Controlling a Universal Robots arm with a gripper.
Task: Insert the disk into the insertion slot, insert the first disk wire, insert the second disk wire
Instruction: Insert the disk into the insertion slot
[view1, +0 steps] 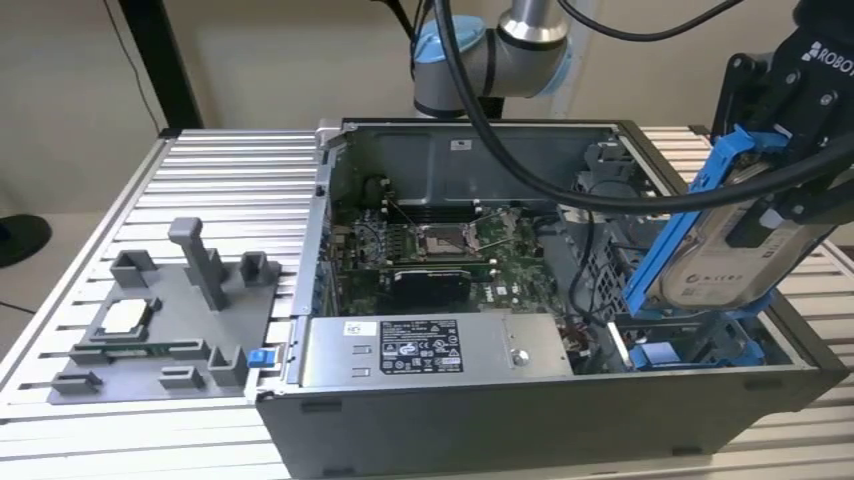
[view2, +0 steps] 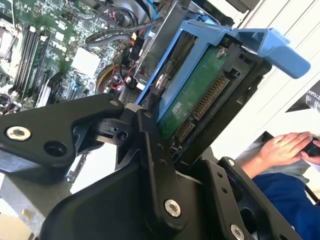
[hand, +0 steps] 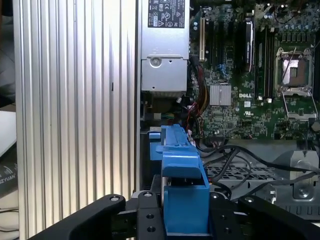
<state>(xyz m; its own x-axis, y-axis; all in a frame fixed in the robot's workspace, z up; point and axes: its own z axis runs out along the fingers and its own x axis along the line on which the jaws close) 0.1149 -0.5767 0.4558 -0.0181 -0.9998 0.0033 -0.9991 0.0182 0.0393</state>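
Your claw is closed narrow on the disk, with a black finger pressed against each of its flat faces. You are holding the disk clear of the case and tilted, its upper end up by the claw and its lower end pointing down into the open computer case. In the second wrist view the disk's green circuit board and its connector row face the camera. The insertion slot, with its blue rails, lies directly beneath the claw, just under the disk's lower end; you cannot tell whether the two touch, and the disk is not seated. To one side of the slot, farther from the claw, lie the grey power-supply box and the motherboard. The grey fixture tray sits well apart from the claw, on the slatted table beyond the case's far side. A person's hand rests outside the case, well away from the claw.
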